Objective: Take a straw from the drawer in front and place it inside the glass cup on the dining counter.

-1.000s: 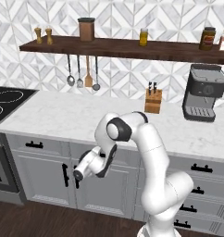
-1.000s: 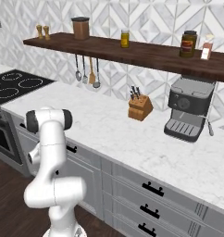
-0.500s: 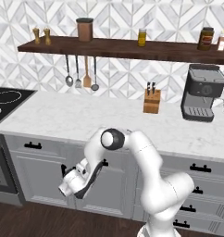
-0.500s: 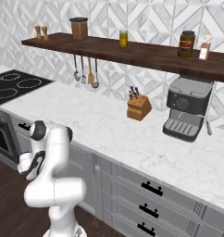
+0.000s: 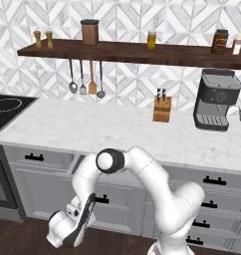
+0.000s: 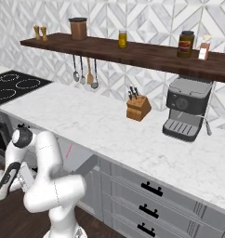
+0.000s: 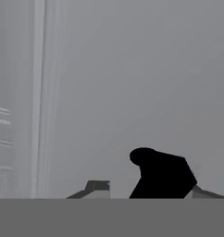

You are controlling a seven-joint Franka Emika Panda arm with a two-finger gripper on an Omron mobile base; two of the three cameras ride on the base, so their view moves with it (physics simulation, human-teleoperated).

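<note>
My gripper [image 5: 66, 233] hangs in front of the grey cabinet doors, well above the dark wood floor, with my white arm folded down over it from the elbow joint. In the hand view a plain grey panel sits right ahead, and two dark finger tips [image 7: 97, 186] rise at the bottom edge. I cannot tell from these pictures how far apart my jaws stand, and I see the drawer's black handle between them. Just behind my hand, in the right base view, the drawer [image 6: 84, 165] looks pulled partly out under the counter edge. The straw [image 6: 69, 148] shows there as a thin red-pink line that appears to lie inside it, well apart from my fingers. Beyond that runs the white marble kitchen counter [image 5: 117, 132], with a black stove [image 5: 3, 107] at its left end. A wooden knife block [image 5: 162, 109] and a grey coffee machine [image 5: 217, 99] stand by the patterned wall. Utensils [image 5: 87, 82] hang under a dark shelf [image 5: 132, 50] that carries jars. I judge the main risk to be the climb from here. My hand sits in front of the drawer, at its handle, so rising straight could knock its front panel, or jolt the drawer and roll the straw. The straw is so thin that my jaws could close beside it, or pinch one end and let it swing.
</note>
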